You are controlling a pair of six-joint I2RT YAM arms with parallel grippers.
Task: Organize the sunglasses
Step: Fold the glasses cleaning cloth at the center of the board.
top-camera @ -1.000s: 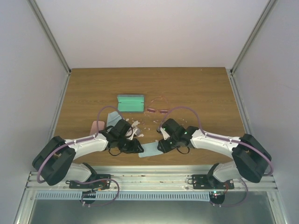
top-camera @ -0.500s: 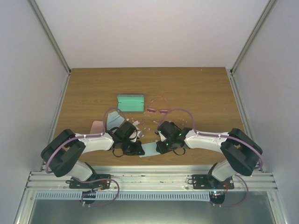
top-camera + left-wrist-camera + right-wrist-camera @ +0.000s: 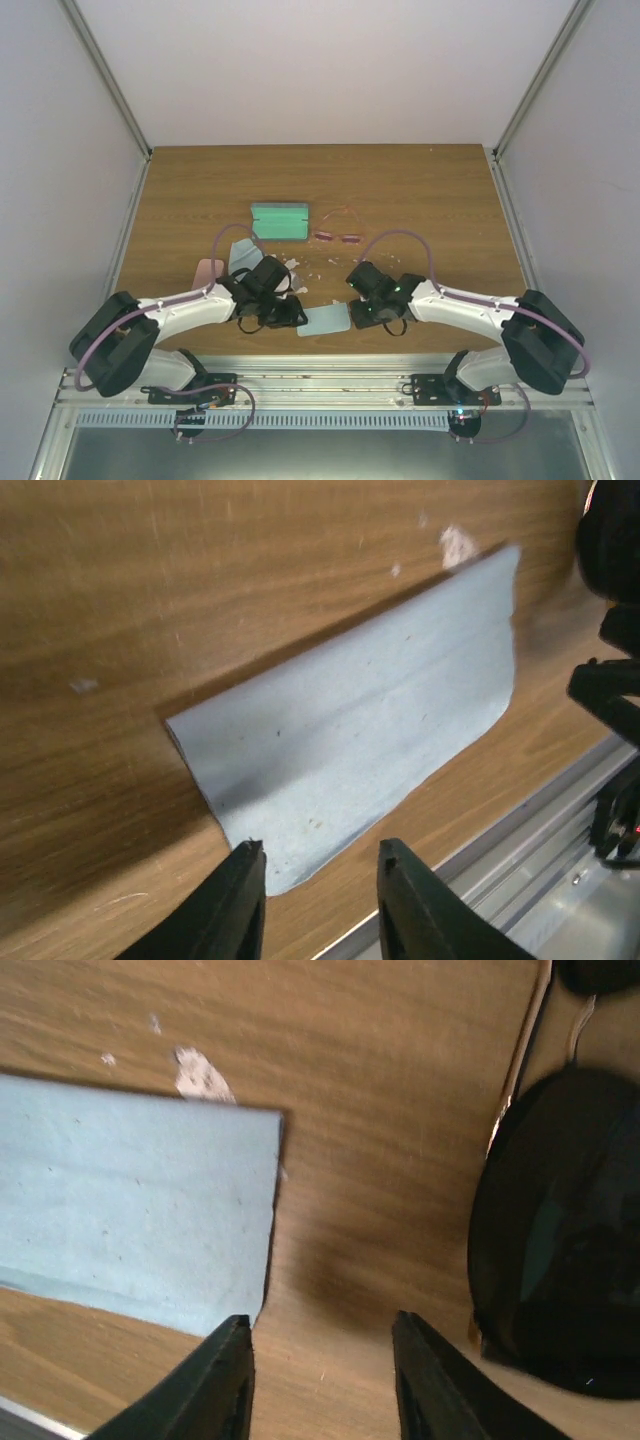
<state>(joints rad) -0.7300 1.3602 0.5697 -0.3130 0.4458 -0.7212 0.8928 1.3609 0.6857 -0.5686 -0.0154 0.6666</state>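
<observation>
pink sunglasses [image 3: 337,237] small, frame faint on surface [image 3: 440,200]; dark pair i cannot make out. my left end effector [image 3: 318,855] and right end effector [image 3: 322,1325] both spread, empty, at blue cloth [image 3: 350,730].

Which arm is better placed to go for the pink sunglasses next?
Probably the right. The pink sunglasses lie on its side, just beyond the right gripper, which is open and empty. The left gripper sits farther off, across the blue cloth.

Wood-grain table [image 3: 430,190], scuffed, with white chips. Plain white walls [image 3: 330,70] on three sides, aluminium posts [image 3: 107,75] at the back corners. Metal rail [image 3: 320,385] along the near edge.
</observation>
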